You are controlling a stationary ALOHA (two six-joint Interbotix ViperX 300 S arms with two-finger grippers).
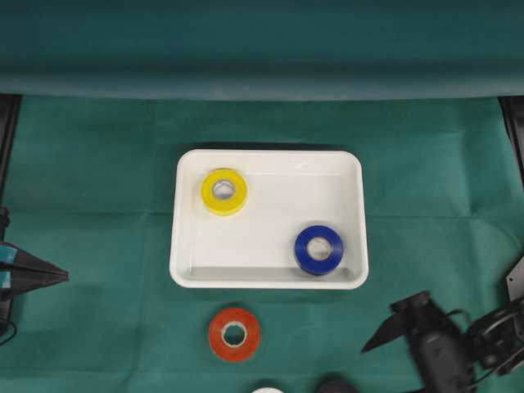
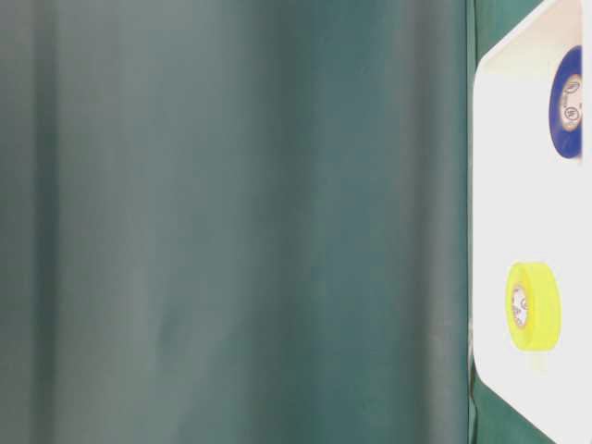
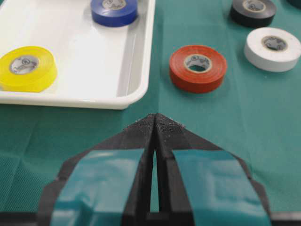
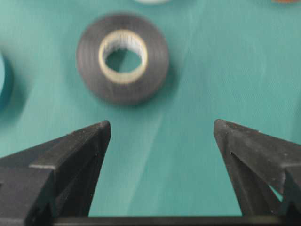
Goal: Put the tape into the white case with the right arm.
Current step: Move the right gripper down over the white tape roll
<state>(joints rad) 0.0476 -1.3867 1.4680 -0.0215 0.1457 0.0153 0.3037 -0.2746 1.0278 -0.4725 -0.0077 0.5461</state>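
My right gripper [image 4: 160,136] hangs spread wide, grasping nothing, above the green cloth [image 4: 188,179]. Just beyond its tips lies the black tape [image 4: 122,57], flat and untouched. My left gripper [image 3: 155,123] is pressed closed and empty. Past it sit the red tape [image 3: 197,67] and white tape [image 3: 273,48], beside the white case [image 1: 184,246], which holds the yellow tape [image 1: 223,191] and blue tape [image 1: 318,249].

Overhead, left wrist share white case [image 1: 268,214].
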